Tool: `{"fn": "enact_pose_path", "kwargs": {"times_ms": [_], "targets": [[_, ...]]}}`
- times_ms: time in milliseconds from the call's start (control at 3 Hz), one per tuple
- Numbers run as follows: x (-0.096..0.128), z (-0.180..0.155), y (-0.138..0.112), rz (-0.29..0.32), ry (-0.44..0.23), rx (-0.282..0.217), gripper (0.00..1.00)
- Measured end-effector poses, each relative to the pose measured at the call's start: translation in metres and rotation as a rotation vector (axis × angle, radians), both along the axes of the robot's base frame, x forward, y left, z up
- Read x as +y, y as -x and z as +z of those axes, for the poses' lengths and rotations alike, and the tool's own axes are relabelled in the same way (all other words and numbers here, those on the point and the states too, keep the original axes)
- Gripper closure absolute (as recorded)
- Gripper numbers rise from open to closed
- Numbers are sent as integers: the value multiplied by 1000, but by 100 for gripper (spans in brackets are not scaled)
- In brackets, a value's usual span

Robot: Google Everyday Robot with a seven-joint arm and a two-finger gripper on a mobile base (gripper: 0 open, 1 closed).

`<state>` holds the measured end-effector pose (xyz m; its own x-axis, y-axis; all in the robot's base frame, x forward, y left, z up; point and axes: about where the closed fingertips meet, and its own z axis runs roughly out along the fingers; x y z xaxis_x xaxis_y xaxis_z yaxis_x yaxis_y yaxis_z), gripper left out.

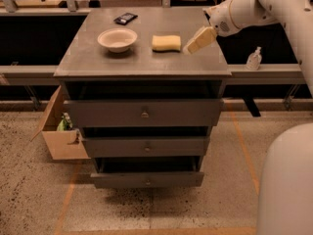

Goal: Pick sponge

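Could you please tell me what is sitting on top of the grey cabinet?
On the cabinet top are a white bowl, the sponge and a dark flat item at the back. The gripper hangs beside the sponge, hiding a patch of surface.

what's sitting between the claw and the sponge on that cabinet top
Nothing visible. In the camera view the claw is just right of the sponge, with only bare cabinet top between them. The white bowl sits on the sponge's other side, out of the way.
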<state>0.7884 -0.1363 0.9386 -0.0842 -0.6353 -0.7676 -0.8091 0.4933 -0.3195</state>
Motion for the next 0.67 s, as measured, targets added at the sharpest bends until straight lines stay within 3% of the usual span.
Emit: {"fn": "enact_pose_path", "kwargs": {"times_ms": [333,667], "targets": [[0,0,0,1,1,0,0],[-3,0,-8,-36,-40,-23,0]]}}
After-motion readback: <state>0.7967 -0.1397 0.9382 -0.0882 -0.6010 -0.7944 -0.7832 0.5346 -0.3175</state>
